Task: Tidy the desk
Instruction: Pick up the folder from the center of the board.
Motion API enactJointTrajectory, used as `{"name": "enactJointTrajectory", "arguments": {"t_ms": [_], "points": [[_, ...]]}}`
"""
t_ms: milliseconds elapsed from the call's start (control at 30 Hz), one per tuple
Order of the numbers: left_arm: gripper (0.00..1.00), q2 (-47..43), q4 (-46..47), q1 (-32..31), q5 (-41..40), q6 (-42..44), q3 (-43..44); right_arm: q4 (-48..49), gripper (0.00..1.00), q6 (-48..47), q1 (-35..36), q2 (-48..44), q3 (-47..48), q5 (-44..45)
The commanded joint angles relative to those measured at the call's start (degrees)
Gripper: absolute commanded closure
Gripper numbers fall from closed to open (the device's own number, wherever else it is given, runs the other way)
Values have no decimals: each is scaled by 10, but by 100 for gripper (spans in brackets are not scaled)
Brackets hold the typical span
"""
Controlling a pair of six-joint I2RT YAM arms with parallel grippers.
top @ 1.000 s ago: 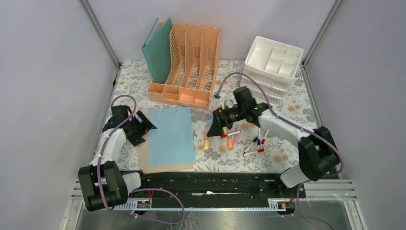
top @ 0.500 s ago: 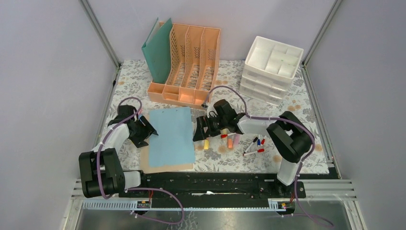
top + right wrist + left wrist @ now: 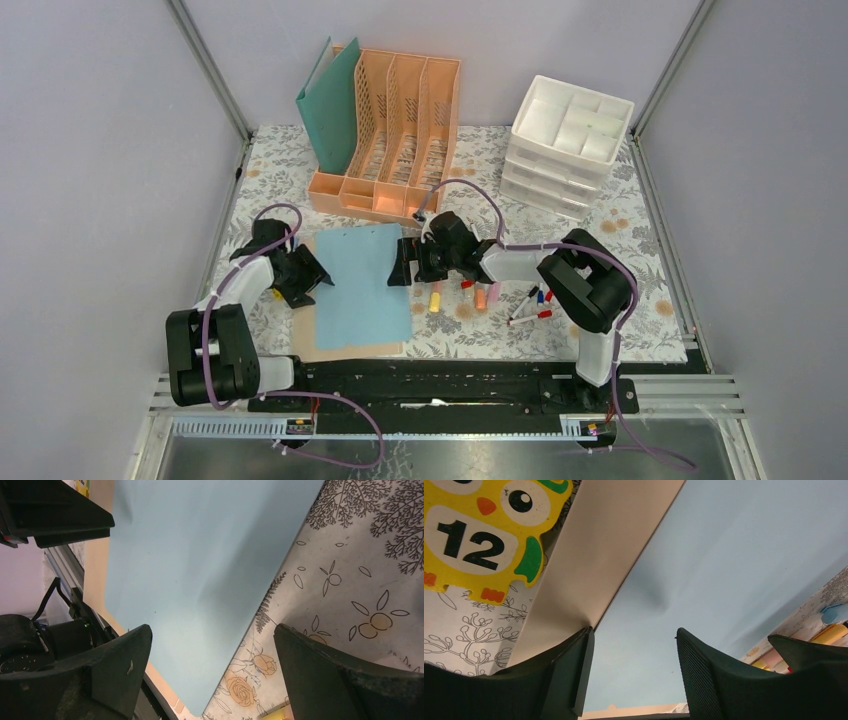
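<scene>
Straddling the blue paper sheet's (image 3: 360, 285) left edge, my left pincer (image 3: 631, 645) is released; my right pincer (image 3: 212, 630) gapes wide over its right edge. The leaf-printed counter (image 3: 500, 150) lies beneath both pincers.

desk (image 3: 645, 245), rack (image 3: 395, 140), drawers (image 3: 568, 145), brown board (image 3: 345, 350), markers (image 3: 530, 305)

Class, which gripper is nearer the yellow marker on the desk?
Right. The right gripper sits just up-left of the yellow marker; the left gripper is across the blue sheet, at its left edge.
</scene>
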Motion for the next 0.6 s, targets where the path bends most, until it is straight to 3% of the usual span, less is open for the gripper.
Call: {"name": "enactJointTrajectory", "arguments": {"t_ms": [0,133,367,467,567], "points": [[36,18,10,-6,2,-6,-10,-13,1,23,1,-6,2,44],[38,24,20,-11,19,-13,-16,18,2,74,1,21,-6,-6],[47,21,32,-22,48,-28,-29,24,8,109,1,33,-14,-15],[48,21,39,-27,61,-34,-38,92,17,144,-7,30,-34,-58],[49,22,39,-31,64,-34,-37,189,19,196,-16,18,-53,-123]]}}
